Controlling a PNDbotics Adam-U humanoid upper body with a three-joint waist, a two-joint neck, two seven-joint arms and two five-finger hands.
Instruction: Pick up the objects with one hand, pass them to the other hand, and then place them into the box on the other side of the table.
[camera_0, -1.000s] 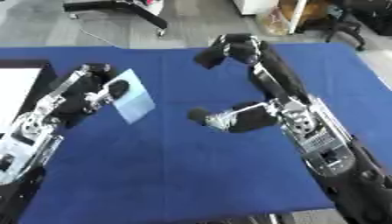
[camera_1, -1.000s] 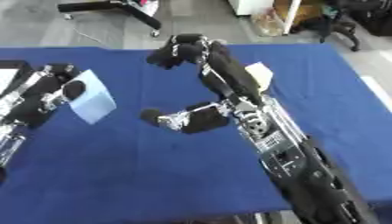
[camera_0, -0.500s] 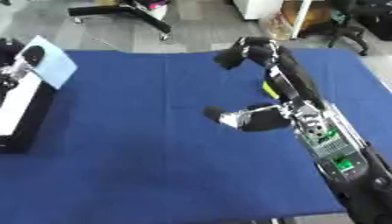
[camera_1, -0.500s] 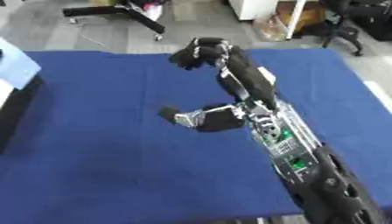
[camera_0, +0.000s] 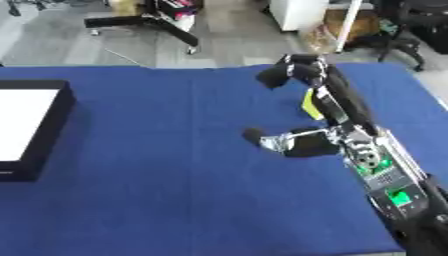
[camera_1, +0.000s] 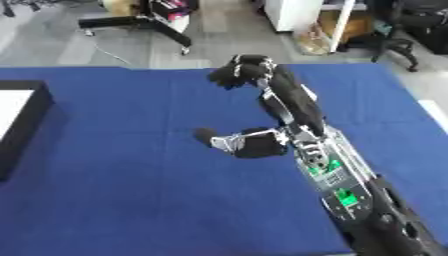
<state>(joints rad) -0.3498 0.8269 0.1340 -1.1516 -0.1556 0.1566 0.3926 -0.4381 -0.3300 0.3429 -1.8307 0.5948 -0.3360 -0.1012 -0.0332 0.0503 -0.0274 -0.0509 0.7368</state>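
Observation:
The black box (camera_0: 54, 131) with a white inside sits at the left edge of the blue table (camera_0: 157, 180). My right hand (camera_0: 339, 102) hangs over the table's right middle, its arm coming in from the lower right. The fingers (camera_0: 293, 71) reach toward the far edge with bent tips, the thumb (camera_0: 255, 135) sticks out to the left, and it holds nothing. A yellowish block (camera_0: 308, 103) shows just behind the hand, mostly hidden. My left hand and the pale blue object are out of view.
Beyond the table's far edge lies grey floor with a black stand base (camera_0: 149, 22) and a chair (camera_0: 411, 25) at the upper right. The table's right edge (camera_0: 429, 95) runs close to my right arm.
My left hand carried the pale blue object leftward toward the box and has left the view. The camera shifted between frames. My right hand kept its pose.

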